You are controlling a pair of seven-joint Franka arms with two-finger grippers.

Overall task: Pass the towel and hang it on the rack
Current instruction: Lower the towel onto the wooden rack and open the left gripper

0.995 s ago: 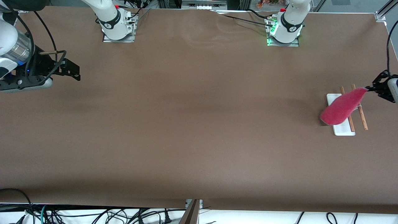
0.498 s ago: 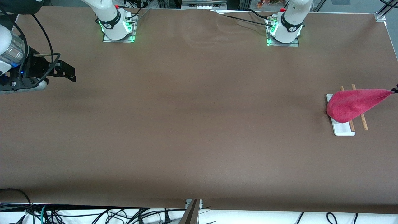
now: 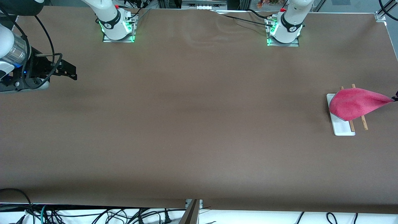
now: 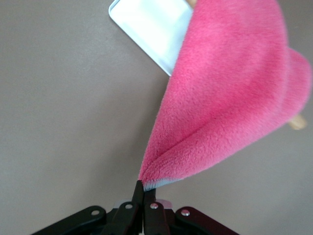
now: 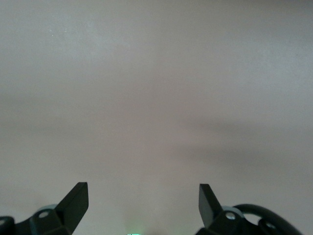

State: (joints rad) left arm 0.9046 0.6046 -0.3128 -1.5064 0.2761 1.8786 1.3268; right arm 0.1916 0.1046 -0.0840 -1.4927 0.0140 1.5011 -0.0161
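Right claw [image 3: 70, 72] is parked over the bare brown surface [image 3: 192, 124] at its own end, fingers spread, just waiting. Over at the left arm's end, the left claw [image 4: 142, 196] pinches one corner of the fuzzy pink-red towel [image 3: 353, 102], which sags over the rack [image 3: 342, 127] with its flat white base and thin wooden rods. Risk as I see it: plush cloth bunched in a cone could slide off those smooth rods or tug the light stand over.

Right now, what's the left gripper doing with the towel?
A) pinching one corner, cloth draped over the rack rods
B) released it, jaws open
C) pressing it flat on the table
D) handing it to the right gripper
A: the left gripper is shut on a corner of the towel, which lies across the rack rods.
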